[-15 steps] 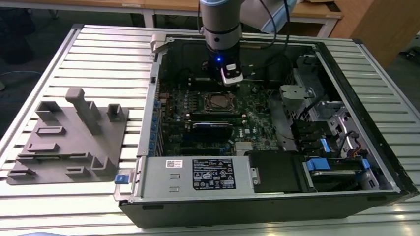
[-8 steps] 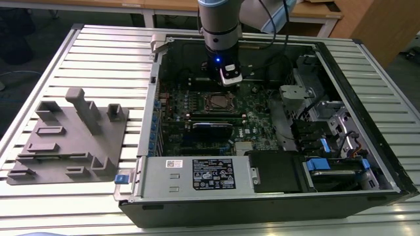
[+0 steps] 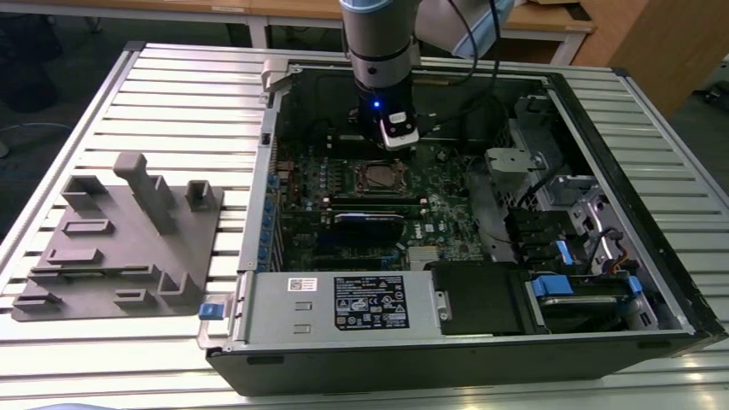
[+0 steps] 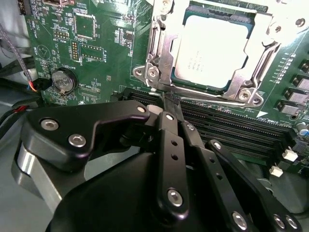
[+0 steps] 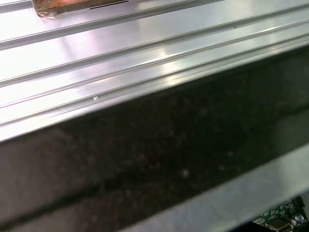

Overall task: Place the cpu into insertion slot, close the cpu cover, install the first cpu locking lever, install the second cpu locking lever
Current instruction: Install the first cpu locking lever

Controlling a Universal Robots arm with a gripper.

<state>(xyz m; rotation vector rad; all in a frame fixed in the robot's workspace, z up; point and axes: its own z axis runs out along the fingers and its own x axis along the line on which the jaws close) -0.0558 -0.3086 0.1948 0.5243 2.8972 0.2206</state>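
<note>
The cpu [image 4: 212, 48] lies flat in the insertion slot [image 4: 145, 72], its silvery top showing through the window of the cpu cover [image 4: 161, 48], which is down over it. A thin locking lever [image 4: 217, 100] runs along the socket edge nearest my black gripper [image 4: 171, 99]. The fingers [image 4: 169, 145] are shut together, and their tips are at that lever's end by the socket corner. In the exterior view the gripper [image 3: 395, 137] hangs inside the open computer case, just behind the insertion slot [image 3: 381, 178] on the green board.
Long black card slots [image 4: 231, 125] lie beside the socket, with a coin battery [image 4: 63, 81] further off. The case walls [image 3: 592, 128] enclose the board. A power supply [image 3: 341, 303] and drive bays [image 3: 569, 282] sit at the front. A grey fixture block [image 3: 125, 239] rests on the slatted table [image 5: 145, 43].
</note>
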